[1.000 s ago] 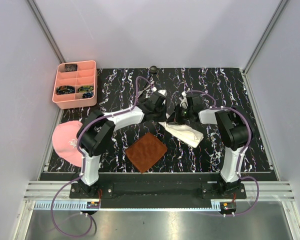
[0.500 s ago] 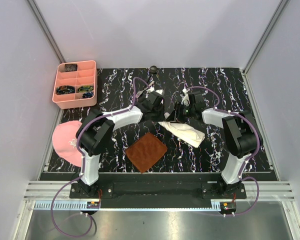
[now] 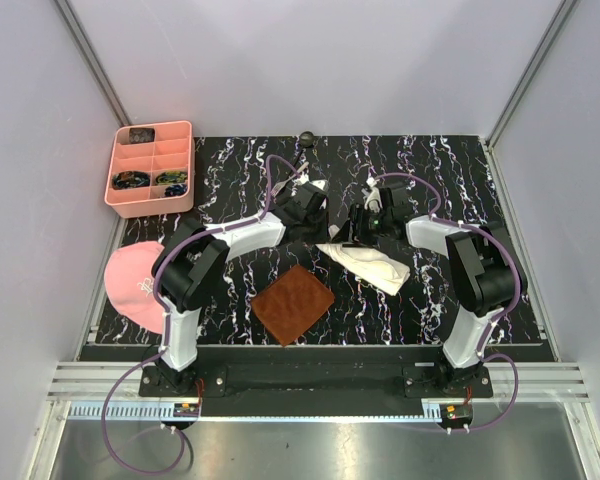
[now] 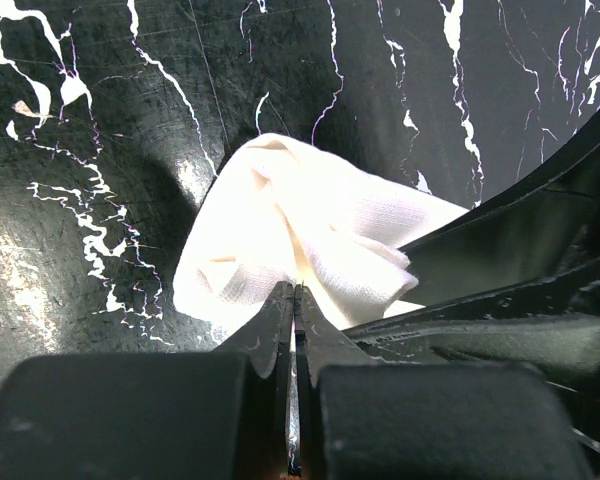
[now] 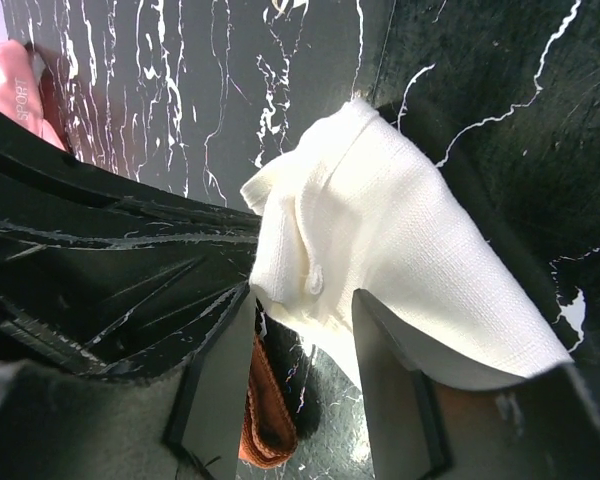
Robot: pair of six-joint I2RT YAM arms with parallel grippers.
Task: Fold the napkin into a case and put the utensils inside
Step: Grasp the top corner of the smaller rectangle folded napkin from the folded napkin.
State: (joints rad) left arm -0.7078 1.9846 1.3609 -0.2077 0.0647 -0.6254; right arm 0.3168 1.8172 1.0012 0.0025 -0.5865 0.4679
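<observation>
Napkin (image 3: pixel 368 263) lies bunched in a long narrow bundle on the black marbled table (image 3: pixel 460 170), just beyond the brown mat (image 3: pixel 293 303) and to its right, close to it but apart. One end points toward the mat's far corner and the other trails away to the right.

Left gripper (image 4: pixel 295 292) sits beyond the mat at the bundle's far-left end. Its jaws are pressed together, with a pale sliver of cloth showing in the seam between the tips (a pinch on a fold, as far as the wrist view shows).

Right gripper (image 5: pixel 302 300) is also beyond the mat, over the same end of the napkin. Its jaws are parted roughly halfway, the cloth edge lies between the fingers (image 5: pixel 390 370), and neither finger clamps it.

Pink tray (image 3: pixel 150 168) stands well apart from the mat, far and left. Pink cap (image 3: pixel 132 280) lies left of the mat.
</observation>
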